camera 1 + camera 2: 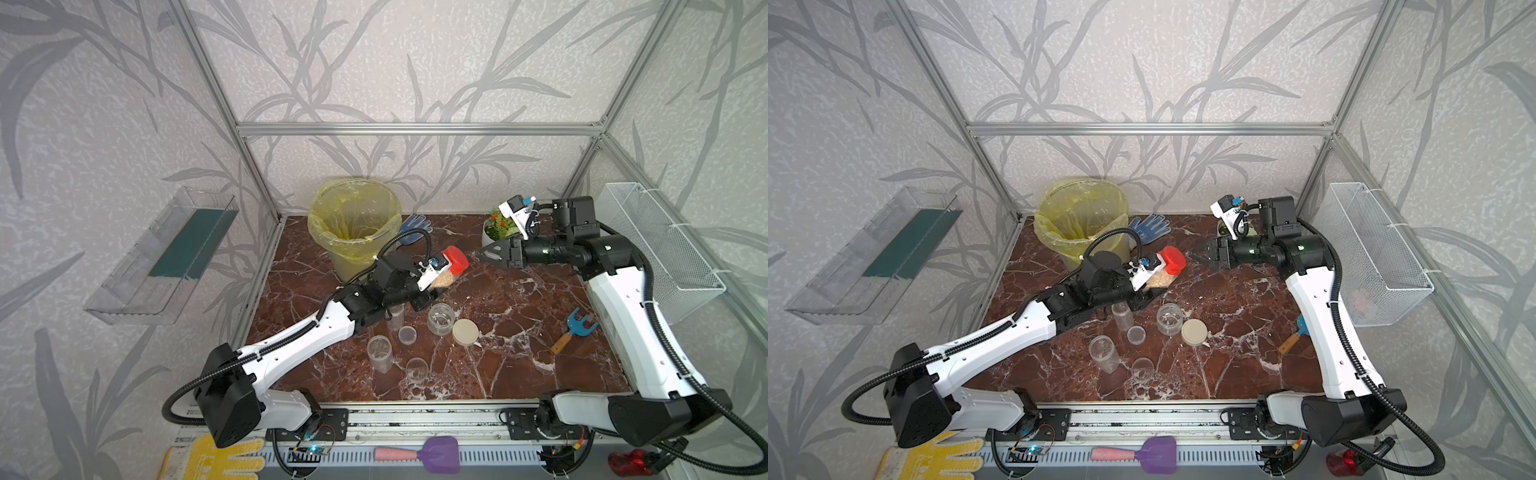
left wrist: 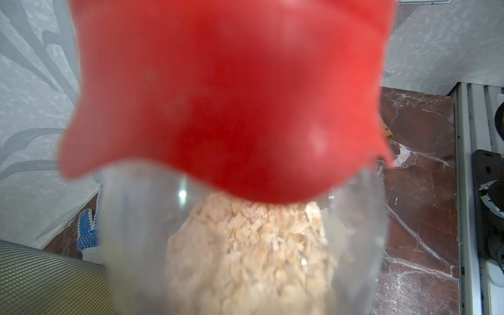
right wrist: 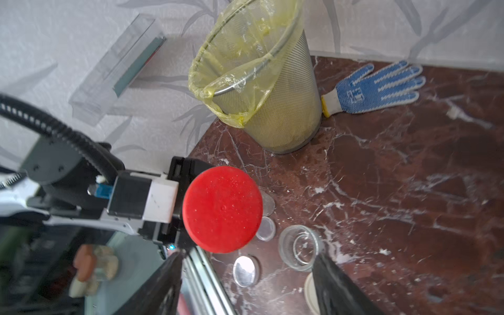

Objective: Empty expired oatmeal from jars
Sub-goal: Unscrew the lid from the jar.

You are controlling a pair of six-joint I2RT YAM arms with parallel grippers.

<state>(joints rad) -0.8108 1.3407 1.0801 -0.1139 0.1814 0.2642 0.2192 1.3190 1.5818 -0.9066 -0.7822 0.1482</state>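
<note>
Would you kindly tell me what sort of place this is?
Likely a staged robot test cell, not a home: an aluminium frame, wallpapered panels and a marble-look tabletop with a mounting rail.

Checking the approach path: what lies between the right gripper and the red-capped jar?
Nothing: just air over the bare marble table separates the right gripper from the red-capped jar, as both top views show.
</note>
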